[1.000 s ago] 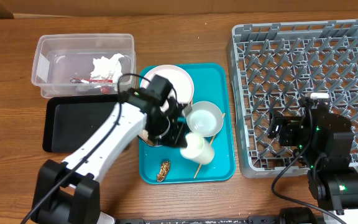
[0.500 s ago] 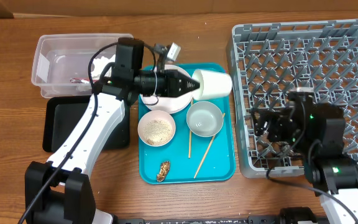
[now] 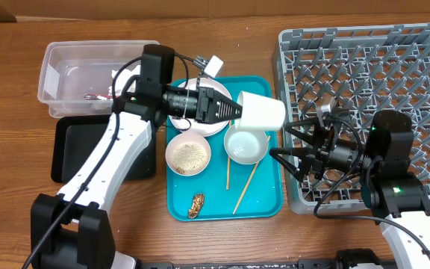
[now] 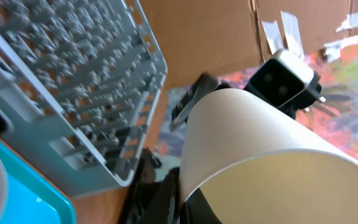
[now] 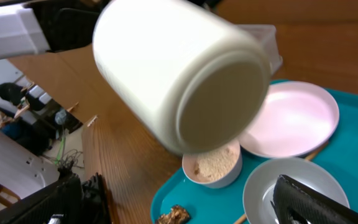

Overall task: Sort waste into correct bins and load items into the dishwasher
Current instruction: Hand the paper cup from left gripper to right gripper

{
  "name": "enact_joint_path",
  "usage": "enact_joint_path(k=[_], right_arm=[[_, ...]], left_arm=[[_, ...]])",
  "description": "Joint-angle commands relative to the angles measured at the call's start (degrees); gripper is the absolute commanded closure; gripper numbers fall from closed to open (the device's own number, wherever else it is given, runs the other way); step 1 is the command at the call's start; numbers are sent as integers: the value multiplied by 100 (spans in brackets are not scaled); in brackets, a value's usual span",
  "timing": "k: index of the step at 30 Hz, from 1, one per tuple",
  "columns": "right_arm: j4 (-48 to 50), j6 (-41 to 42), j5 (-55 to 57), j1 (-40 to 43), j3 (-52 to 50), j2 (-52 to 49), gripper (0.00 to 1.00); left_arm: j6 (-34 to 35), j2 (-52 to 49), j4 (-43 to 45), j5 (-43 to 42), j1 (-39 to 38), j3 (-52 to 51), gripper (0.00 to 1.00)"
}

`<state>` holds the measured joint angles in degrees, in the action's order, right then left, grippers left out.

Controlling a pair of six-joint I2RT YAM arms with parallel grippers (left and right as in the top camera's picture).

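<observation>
Overhead view: left gripper (image 3: 234,110) clamped on one cup (image 3: 263,112), held sideways in air, base toward wide-open right gripper (image 3: 278,140) just ahead. Beneath: teal tray (image 3: 263,200), one plate (image 5: 297,118), cream bowl (image 3: 169,154) with rice (image 3: 188,155), light grey bowl (image 3: 245,146), two chopsticks (image 3: 228,175), one scrap (image 3: 197,205). Behind: tub (image 3: 51,56) with napkin (image 3: 123,77), wrapper (image 3: 95,96). Far side: rack (image 3: 394,60), no dishes yet.

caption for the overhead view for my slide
Left fingers hold white cup sideways over teal tray; right fingers open.
</observation>
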<state>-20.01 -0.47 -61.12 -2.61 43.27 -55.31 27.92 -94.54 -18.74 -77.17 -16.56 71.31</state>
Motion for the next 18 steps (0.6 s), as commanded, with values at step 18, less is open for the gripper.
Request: enact_joint_path(k=[18], right_arm=[[962,-144,-501,11,138,-2,27]], left_arm=[[-415,-33,-354,-15,-533,83,96]])
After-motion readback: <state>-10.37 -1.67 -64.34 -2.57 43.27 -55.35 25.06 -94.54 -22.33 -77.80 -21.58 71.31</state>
